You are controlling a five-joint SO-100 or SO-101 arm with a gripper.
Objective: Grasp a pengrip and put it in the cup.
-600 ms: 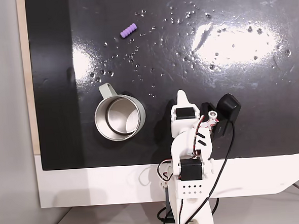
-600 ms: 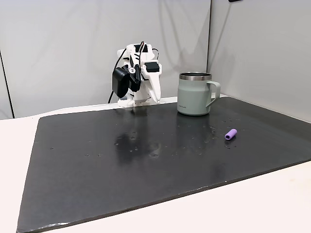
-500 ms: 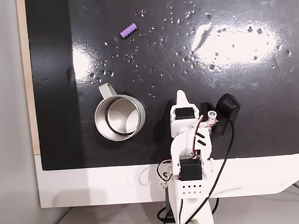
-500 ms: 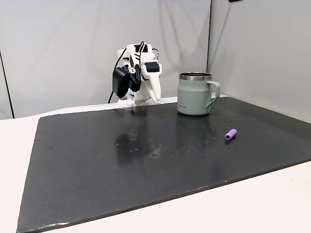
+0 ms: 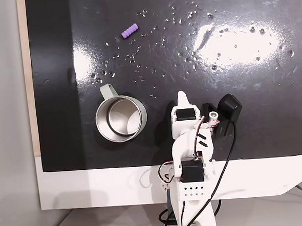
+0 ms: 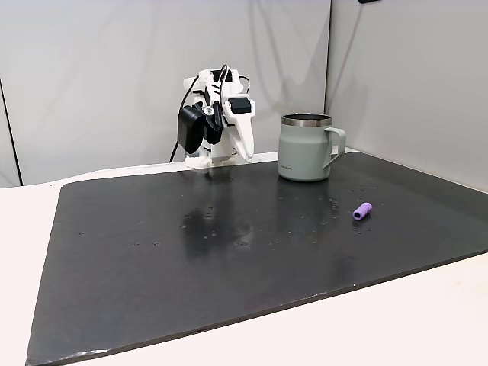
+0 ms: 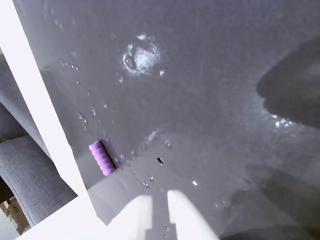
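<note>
The white worktop (image 5: 94,185) is covered by a large glossy black mat (image 5: 240,61) speckled with droplets. At the mat's near edge in a fixed view, the white arm (image 5: 188,141) is seen folded back on itself over its base, a black camera module (image 5: 228,111) fixed at its side. Its end effector (image 7: 159,200) points down toward the mat; in the wrist view the two white fingertips (image 7: 137,207) stand almost together with a narrow gap, and nothing is held between them.

The round silver-grey metal cup (image 5: 120,118) with its looped handle stands upright just beside the arm, to the left in a fixed view, near the mat's lower edge. Most of the mat beyond the arm is open.

The tiny light-purple ribbed pengrip (image 5: 130,31) lies on the mat well apart from the cup, close to the far edge in a fixed view (image 6: 362,210).

Compared with 0.6 s earlier, the wrist and camera module are tipped very slightly; cup and pengrip lie as before.
</note>
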